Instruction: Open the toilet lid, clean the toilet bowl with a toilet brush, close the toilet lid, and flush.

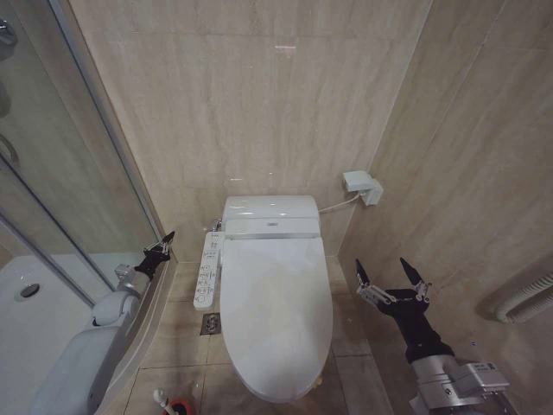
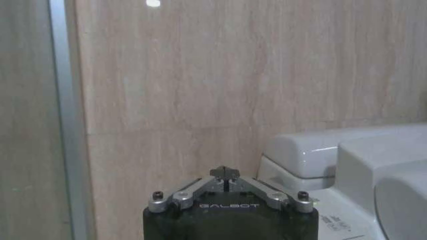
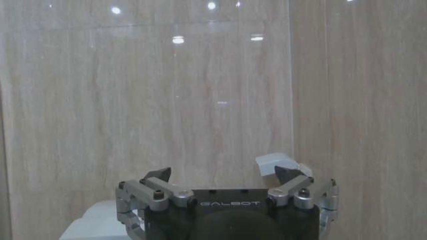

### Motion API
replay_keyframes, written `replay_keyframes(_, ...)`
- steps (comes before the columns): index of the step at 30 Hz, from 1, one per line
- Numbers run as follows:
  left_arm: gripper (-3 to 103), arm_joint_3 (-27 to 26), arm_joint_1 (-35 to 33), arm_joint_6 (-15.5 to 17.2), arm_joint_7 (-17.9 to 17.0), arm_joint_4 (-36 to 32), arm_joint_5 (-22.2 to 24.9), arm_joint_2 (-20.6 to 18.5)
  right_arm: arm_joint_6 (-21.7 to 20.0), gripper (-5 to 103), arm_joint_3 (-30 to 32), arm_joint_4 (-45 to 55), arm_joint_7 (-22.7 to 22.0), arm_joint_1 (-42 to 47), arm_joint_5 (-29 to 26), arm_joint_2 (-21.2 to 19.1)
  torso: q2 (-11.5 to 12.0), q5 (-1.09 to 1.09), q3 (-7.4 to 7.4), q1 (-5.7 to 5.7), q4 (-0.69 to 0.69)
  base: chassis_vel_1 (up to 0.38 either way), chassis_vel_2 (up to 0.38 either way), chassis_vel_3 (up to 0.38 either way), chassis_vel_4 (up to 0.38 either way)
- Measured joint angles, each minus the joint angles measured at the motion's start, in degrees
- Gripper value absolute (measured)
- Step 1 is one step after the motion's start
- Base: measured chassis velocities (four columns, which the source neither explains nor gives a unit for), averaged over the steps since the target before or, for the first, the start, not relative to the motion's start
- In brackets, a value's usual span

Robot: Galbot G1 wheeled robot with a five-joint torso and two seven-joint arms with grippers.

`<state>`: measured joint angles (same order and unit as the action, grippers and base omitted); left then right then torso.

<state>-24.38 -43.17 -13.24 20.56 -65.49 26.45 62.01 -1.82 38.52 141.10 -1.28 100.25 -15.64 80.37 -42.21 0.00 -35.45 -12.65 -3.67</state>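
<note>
Toilet lid [image 1: 278,316] is seen closed, lying flat over the toilet bowl, which is hidden under it, in the middle of the head view between the shower glass [image 1: 52,173] and the tiled side wall. The cleaning is judged as done and the lid as closed again, so the step in hand is the flush.

The right gripper [image 1: 393,284] is held in the air just beside the right edge of the lid, with its fingers spread apart and nothing between them. The left gripper [image 1: 158,251] is kept near the shower glass, left of the side control panel [image 1: 206,272], with its fingers pressed together and empty.

To do the flush well, the control beside the tank should be reached with the shut left gripper, not the side control panel. The reach should be made slowly, toward the side of the tank. The toilet brush [image 1: 161,399] is partly seen on the floor, at the bottom edge of the head view.
</note>
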Motion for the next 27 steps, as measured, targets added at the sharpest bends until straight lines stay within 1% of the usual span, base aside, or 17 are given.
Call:
replay_keyframes(6, 0, 0.6, -0.4, -0.7, 0.8, 0.9, -0.6, 0.9, 0.0, 100, 0.0, 0.0, 0.0, 0.0, 0.0, 0.0, 0.0, 0.00, 0.00, 0.00, 0.01, 0.000, 0.000, 0.000, 0.000)
replay_keyframes(15, 0, 0.5, -2.4, -0.7, 1.3, -1.2, -1.4, 2.6, 0.0, 100, 0.0, 0.0, 0.0, 0.0, 0.0, 0.0, 0.0, 0.00, 0.00, 0.01, 0.00, 0.000, 0.000, 0.000, 0.000)
replay_keyframes(27, 0, -0.9, -3.5, -0.6, 2.1, -2.2, -1.5, 2.4, 0.0, 100, 0.0, 0.0, 0.0, 0.0, 0.0, 0.0, 0.0, 0.00, 0.00, 0.00, 0.01, -0.031, 0.032, 0.026, -0.035)
